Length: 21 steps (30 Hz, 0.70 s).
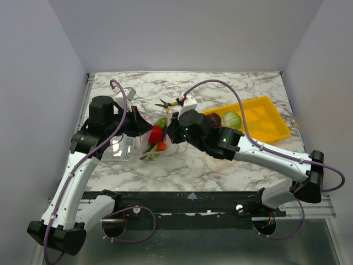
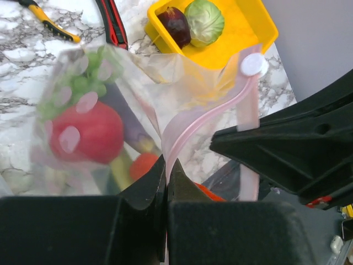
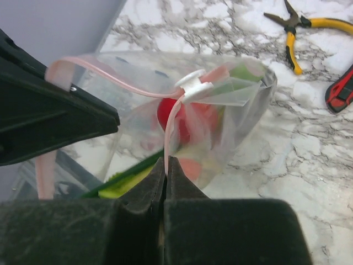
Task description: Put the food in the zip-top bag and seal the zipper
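Zip-top bag (image 2: pixel 182 88): one, held up off the desk (image 1: pixel 209 165) between the two hands, mouth uppermost and gaping.
Zipper (image 2: pixel 190 126): one pink strip. It bows apart across the mouth, so it is not sealed.
Slider (image 3: pixel 193 85): one white tab riding on the strip, between the two pinch points.
Food in the bag: at least four, a red piece (image 2: pixel 88 132), a green piece (image 2: pixel 83 83), an orange piece (image 2: pixel 144 164) and a dark purple piece (image 2: pixel 118 105). The film blurs any others.
Left hand (image 2: pixel 166 174): clenched on the zipper at its end of the mouth.
Right hand (image 3: pixel 165 174): clenched on the zipper at the other end.
Step in hand: probably managing the mouth. Keep both pinches on the strip itself and pull it taut and level so the two lips lie together before any run along it. The film is soft, so a slack strip will likely buckle.
Food outside: two, a maroon round one (image 2: pixel 175 25) and a cabbage (image 2: pixel 205 22), touching in the yellow tray (image 2: pixel 234 49). Sealing now would leave them out.
Others: one pair of pliers (image 3: pixel 298 25), one utility knife (image 3: pixel 339 91), one clear box (image 1: pixel 122 149).
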Available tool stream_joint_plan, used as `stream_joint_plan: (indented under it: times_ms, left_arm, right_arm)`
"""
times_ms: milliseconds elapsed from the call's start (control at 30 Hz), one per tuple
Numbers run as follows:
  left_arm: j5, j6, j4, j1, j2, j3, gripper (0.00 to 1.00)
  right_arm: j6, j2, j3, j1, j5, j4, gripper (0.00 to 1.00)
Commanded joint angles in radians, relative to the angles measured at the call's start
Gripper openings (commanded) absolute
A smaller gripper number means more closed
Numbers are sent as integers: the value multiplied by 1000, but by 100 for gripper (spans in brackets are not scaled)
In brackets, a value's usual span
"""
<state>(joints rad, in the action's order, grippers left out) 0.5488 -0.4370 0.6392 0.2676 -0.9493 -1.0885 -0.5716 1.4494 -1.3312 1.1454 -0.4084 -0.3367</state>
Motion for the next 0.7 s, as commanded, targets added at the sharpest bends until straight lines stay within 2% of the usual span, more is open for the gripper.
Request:
stream_joint_plan:
  times_ms: [0,133,300,433,667]
  left_arm:
    - [-35,38,117,-7,35,-151,0]
    - [-13,21,143,-7,70,-211,0]
    - [-8,2,115,-7,62,-130,0]
    - [18,9,148,-7,26,-125,0]
    - [269,-104,36,-7,48,-102,0]
  right_arm:
    - [-87,-23,-165,-2,34,-158,1]
    - [-118,-52,-214,-3,109,-155,0]
    - [-112,-27,-204,-2,40,-158,0]
    - [-88,22,-199,-11,32,-164,0]
    - [-45,67,-271,-12,145,-155,1]
